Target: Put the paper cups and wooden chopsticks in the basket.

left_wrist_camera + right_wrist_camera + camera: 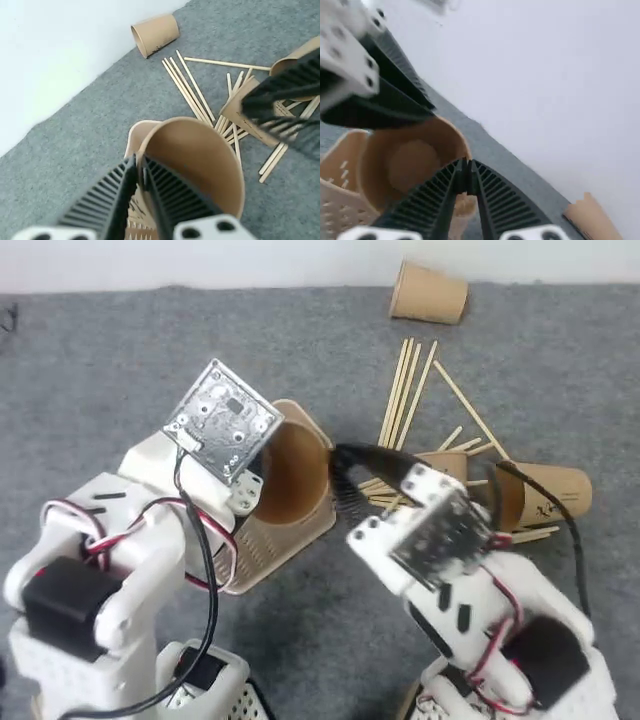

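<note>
Above basket (272, 558), cup (296, 476) sideways; mouth toward chopsticks (405, 390)

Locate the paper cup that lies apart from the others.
In the high view the cup lies on its side at the carpet's far edge by the white wall, on the right arm's side, just beyond the loose chopsticks.

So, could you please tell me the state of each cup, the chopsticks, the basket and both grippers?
Left gripper, shut on held cup rim.
Right gripper, shut, at that rim.
Held cup, partly inside basket.
Far cup, on its side.
Right cup, on its side.
Chopsticks, loose on the carpet.
</note>
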Controlling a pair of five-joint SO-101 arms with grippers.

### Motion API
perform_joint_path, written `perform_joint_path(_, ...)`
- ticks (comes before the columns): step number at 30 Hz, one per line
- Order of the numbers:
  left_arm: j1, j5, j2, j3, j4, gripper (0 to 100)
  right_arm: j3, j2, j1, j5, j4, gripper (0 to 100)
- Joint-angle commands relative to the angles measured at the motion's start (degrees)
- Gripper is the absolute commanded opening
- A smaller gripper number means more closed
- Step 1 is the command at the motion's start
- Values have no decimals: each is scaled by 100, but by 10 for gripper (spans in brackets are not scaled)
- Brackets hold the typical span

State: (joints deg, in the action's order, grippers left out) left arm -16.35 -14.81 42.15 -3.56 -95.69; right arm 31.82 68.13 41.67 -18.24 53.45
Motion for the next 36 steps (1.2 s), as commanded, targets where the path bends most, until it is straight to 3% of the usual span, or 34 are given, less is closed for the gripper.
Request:
perform_joint_path(1, 53, -176, -273, -22, 167, 10, -615, -743, 330, -35, -13, 7)
perform_joint_path(6, 35, -193, -431, -31, 563, 10, -668, -1666, 277, -79, -22, 7)
perform_joint_path(12, 26, -202, -457, -31, 800, 10, -422, -2044, -374, -79, -576, 7)
perform_joint_path(18, 26, -211, -484, -338, 976, 10, -114, -2044, -620, -70, -866, 7)
perform_joint_path(28, 26, -167, -949, -400, 615, 10, -114, -2018, -637, -79, -848, 7)
perform_joint_path(36, -360, -18, -791, -532, 519, 10, -79, -875, -857, -62, -804, 7)
